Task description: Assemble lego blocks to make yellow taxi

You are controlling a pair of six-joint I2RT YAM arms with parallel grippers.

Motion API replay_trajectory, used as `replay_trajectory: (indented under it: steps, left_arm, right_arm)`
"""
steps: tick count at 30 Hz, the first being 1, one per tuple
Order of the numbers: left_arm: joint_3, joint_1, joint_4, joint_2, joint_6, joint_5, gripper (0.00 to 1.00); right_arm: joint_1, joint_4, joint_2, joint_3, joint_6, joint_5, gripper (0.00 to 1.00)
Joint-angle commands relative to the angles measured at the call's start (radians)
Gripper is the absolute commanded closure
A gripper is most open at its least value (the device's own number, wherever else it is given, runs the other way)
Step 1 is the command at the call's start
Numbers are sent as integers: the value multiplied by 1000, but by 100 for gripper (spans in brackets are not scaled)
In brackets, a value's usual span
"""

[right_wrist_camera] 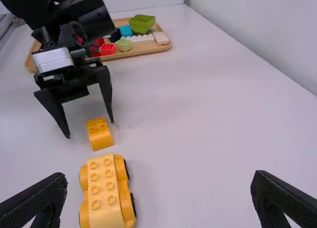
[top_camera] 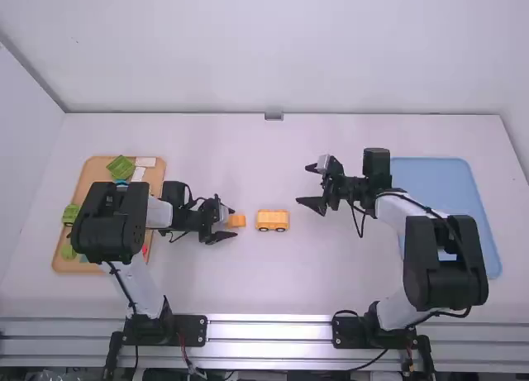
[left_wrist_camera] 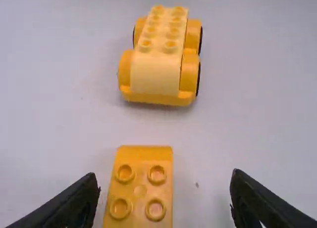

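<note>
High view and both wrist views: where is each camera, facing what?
High view: above and behind, facing down onto the white table; both black and white arms show.
Left wrist: on that arm, facing a yellow studded block; black left gripper shows.
Right wrist: on that arm, facing across toward the block; black right gripper shows.
Both wrist views share the yellow wheeled base.

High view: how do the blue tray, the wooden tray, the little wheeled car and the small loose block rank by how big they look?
Largest to smallest:
- Blue tray and wooden tray: too alike to rank, each partly covered
- Wheeled car
- Small loose block
</note>
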Motion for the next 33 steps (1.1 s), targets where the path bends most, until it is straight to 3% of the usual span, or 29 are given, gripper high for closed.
replay_trajectory:
  steps: [1, 3, 8, 11, 19, 26, 30, 33]
  left_arm:
    - [-23, -2, 35, 16, -59, -45, 32]
    - [-32, -3, 55, 16, -58, -51, 36]
    - [-42, -3, 61, 16, -56, -59, 56]
    - [-42, -3, 58, 16, -57, -55, 56]
    - [-33, -4, 83, 12, -58, -47, 71]
    - [39, -27, -176, -169, -50, -47, 84]
    - [75, -59, -235, -261, -50, -23, 85]
    - [84, -107, -167, -267, -51, 50, 85]
  right_arm:
    - [16, 1, -16, 8, -16, 5, 1]
    - [27, 1, -16, 8, -16, 16, 2]
    - [38, 1, -16, 8, -15, 23, 2]
    - [39, 0, -16, 8, -13, 23, 2]
    - [37, -10, -16, 7, -5, 26, 1]
    - [66, -67, 7, -42, -195, 97, 1]
    - [97, 20, 82, -76, -240, 79, 1]
    - [131, 197, 201, -99, -158, 60, 1]
